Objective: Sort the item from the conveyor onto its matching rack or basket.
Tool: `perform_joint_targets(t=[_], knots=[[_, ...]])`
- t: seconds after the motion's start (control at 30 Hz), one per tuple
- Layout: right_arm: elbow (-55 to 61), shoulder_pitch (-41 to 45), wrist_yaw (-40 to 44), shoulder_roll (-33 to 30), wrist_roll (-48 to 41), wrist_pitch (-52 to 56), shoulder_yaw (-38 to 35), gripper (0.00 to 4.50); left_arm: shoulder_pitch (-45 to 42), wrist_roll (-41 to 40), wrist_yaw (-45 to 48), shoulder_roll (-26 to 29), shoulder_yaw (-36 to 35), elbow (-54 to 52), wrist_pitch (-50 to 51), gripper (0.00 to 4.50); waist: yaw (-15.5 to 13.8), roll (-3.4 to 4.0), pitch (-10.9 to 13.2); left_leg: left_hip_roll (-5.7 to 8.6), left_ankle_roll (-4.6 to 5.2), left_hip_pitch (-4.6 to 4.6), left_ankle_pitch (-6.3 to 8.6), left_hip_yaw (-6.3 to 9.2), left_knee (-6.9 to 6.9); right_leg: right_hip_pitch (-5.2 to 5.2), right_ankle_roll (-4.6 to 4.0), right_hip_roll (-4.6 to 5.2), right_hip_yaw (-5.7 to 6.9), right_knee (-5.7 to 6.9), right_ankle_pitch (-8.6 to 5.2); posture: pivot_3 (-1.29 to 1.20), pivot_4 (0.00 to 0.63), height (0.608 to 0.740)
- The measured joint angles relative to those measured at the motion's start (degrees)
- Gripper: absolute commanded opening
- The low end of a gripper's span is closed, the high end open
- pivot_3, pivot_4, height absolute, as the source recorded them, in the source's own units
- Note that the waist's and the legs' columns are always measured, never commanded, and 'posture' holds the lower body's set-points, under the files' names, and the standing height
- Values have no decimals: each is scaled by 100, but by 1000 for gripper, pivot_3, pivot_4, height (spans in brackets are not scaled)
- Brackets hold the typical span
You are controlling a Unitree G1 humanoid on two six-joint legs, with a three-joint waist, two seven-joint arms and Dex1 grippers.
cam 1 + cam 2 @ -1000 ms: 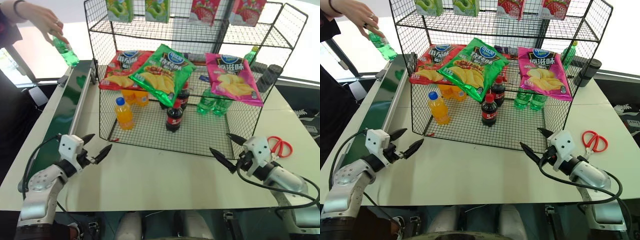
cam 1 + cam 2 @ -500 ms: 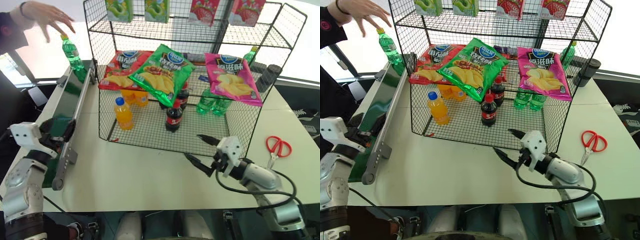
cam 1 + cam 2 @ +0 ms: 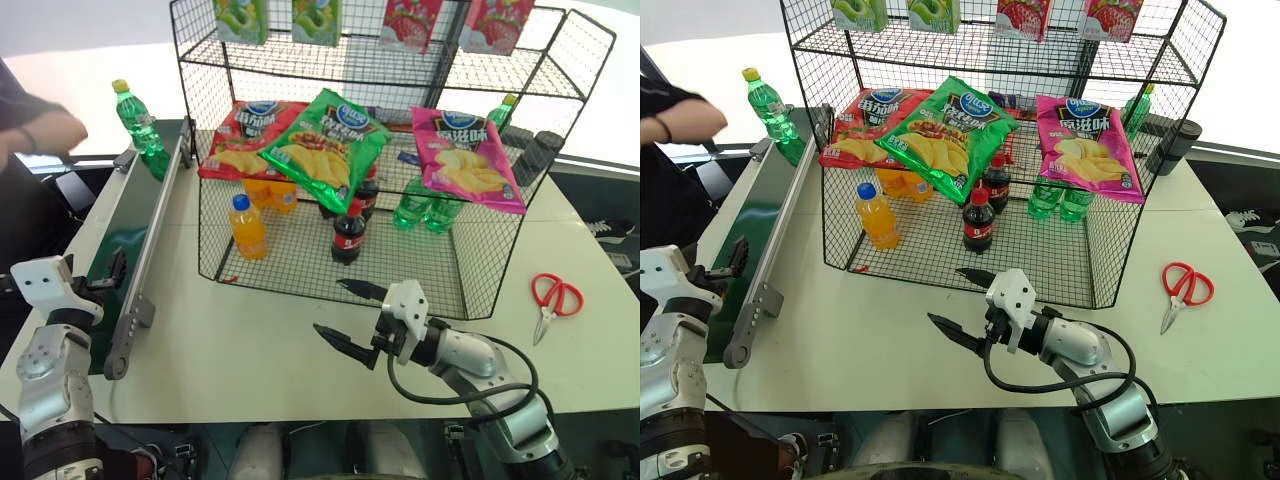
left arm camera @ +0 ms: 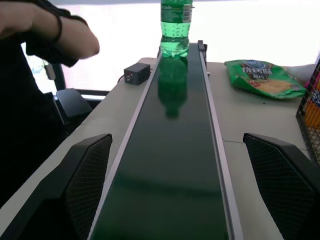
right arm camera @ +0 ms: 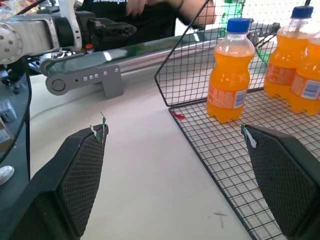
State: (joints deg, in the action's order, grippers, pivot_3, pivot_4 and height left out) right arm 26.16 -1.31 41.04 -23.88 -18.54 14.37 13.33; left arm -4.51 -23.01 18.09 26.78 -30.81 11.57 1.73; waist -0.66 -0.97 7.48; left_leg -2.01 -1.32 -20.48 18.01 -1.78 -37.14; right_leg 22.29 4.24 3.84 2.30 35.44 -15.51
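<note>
The item, a clear-green bottle (image 3: 135, 115) with a yellow cap, stands upright on the far end of the conveyor (image 3: 128, 225), a dark-green belt in a grey frame. My left gripper (image 4: 182, 200) is open over the belt's near end and points along it at the bottle (image 4: 176, 25), well short of it. The black wire rack (image 3: 300, 272) stands right of the belt. My right gripper (image 3: 328, 306) is open above the table, just before the rack's front wall, with nothing between its fingers.
A person's hand (image 3: 40, 135) hovers left of the belt's far end. The rack's bottom basket holds orange bottles (image 3: 247, 225), cola bottles (image 3: 347, 235) and green bottles (image 3: 415, 205); chip bags lie above. Red scissors (image 3: 548, 297) lie at the table's right.
The person stood the bottle on the belt's far end and drew the hand away. Both my arms swung left: the left gripper over the belt, the right one before the rack's middle.
</note>
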Motion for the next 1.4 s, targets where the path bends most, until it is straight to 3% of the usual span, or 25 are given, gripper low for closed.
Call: perform_joint_targets(t=[1.4], knots=[[-158,206,450,19,128,-456,107,4447,-354,163,-345,-213,77,640,-371,4500,18,1,0,20,-4,-6,1,-3,11,7,-8,57,11,-5,-4,0,150,740]])
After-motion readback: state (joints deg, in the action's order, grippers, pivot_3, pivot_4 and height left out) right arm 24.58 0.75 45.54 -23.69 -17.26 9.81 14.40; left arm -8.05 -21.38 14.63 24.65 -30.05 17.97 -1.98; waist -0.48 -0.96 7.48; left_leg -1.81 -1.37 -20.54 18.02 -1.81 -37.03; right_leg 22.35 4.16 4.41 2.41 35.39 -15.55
